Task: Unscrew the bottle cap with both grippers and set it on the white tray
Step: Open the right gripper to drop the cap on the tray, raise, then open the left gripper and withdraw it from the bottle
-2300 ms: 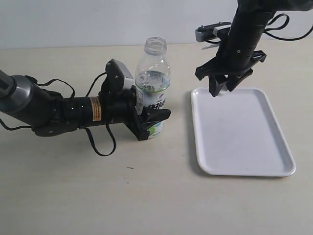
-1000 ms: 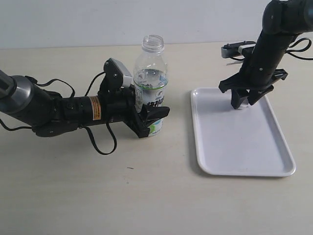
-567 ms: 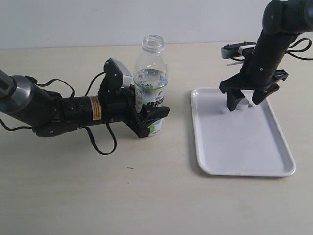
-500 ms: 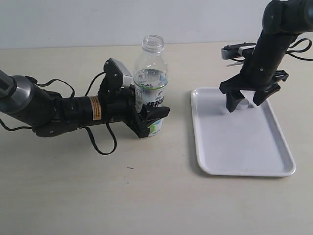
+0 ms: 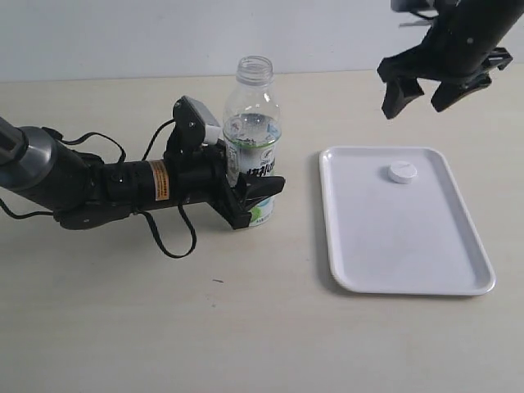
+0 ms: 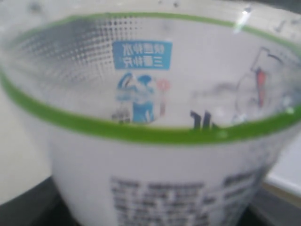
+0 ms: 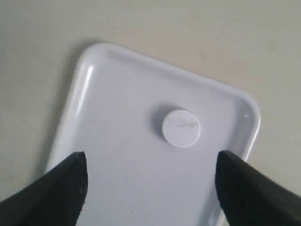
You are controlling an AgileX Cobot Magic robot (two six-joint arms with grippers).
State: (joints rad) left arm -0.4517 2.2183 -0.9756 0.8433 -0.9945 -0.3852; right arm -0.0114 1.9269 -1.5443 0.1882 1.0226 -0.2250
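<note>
Left wrist view: blurred, probably the bottle [image 6: 155,155]

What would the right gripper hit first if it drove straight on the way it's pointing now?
Probably the white tray. The right gripper is open and points down at it, with the bottle cap roughly between the lines of its fingers. Depth is unclear, so exact contact is uncertain.
</note>
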